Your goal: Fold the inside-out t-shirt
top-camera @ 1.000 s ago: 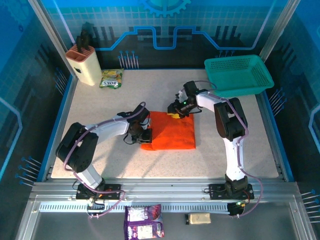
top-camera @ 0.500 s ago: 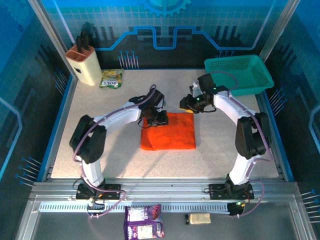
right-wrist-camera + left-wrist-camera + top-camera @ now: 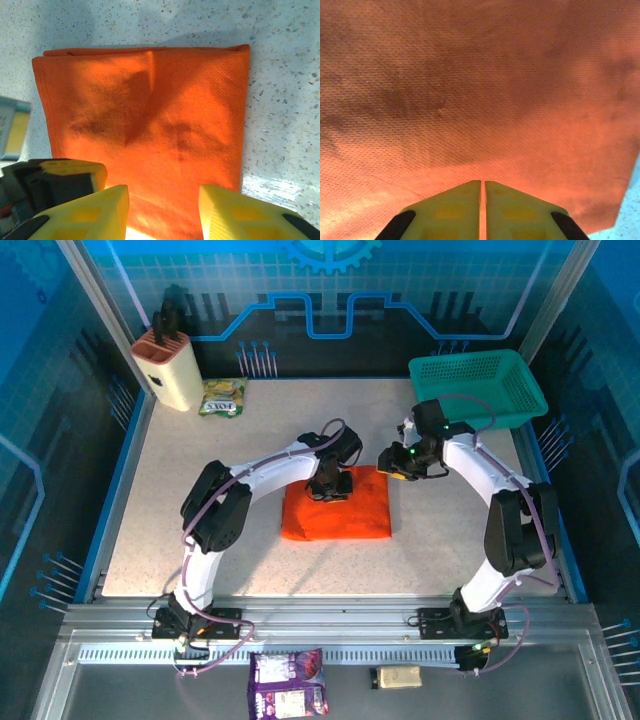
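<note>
Bench (image 3: 172, 557): pale speckled top with a blue rim.
T-shirt (image 3: 340, 518): bright orange, folded into a flat rectangle, lay near the middle of the bench.
Basket (image 3: 478, 390): teal mesh, sat at the far right corner, well apart from the shirt.
Knife block (image 3: 168, 370): cream, stood upright at the far left corner.
Packet (image 3: 222, 398): green, lay flat just beside the block.

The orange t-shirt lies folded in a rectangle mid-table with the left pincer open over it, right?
No: the left pincer is shut, jaws together, per the left wrist view. The orange t-shirt does lie folded in a rectangle mid-table under it.
</note>
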Motion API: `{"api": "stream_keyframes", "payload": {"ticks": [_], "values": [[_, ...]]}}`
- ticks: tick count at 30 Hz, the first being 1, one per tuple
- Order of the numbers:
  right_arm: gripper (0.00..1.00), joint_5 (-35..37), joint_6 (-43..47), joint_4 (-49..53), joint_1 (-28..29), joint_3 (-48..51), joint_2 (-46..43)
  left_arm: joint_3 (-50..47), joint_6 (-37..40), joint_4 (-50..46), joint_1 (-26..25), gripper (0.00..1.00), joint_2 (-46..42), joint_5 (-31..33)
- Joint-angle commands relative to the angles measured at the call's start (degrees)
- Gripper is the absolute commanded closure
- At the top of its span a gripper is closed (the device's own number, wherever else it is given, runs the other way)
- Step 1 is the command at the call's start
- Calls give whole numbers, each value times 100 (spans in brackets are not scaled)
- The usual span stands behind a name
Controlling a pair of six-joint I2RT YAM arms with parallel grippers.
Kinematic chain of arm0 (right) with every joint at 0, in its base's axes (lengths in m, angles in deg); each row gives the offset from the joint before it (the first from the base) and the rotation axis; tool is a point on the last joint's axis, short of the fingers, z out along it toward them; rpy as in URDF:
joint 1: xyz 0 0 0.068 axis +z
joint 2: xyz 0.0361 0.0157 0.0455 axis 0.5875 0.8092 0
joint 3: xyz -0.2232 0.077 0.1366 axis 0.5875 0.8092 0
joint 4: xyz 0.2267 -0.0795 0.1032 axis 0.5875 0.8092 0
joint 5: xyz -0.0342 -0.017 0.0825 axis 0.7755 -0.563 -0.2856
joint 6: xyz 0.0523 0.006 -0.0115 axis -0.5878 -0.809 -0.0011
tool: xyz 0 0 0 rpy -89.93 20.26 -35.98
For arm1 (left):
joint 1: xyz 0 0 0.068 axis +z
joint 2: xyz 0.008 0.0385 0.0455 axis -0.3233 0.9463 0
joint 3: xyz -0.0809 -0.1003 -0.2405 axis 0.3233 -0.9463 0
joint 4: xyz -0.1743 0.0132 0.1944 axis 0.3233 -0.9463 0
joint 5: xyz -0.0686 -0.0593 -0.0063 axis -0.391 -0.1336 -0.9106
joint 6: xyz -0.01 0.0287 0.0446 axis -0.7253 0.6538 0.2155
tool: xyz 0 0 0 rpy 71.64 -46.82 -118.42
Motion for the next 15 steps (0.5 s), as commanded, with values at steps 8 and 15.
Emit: {"api": "stream_keyframes", "payload": {"ticks": [8, 15], "values": [[59, 63, 244, 150, -73, 381, -157, -74, -164, -90, 50, 91, 730, -99], [61, 106, 946, 83, -158, 720, 299, -412, -208, 64, 125, 92, 660, -154]]}}
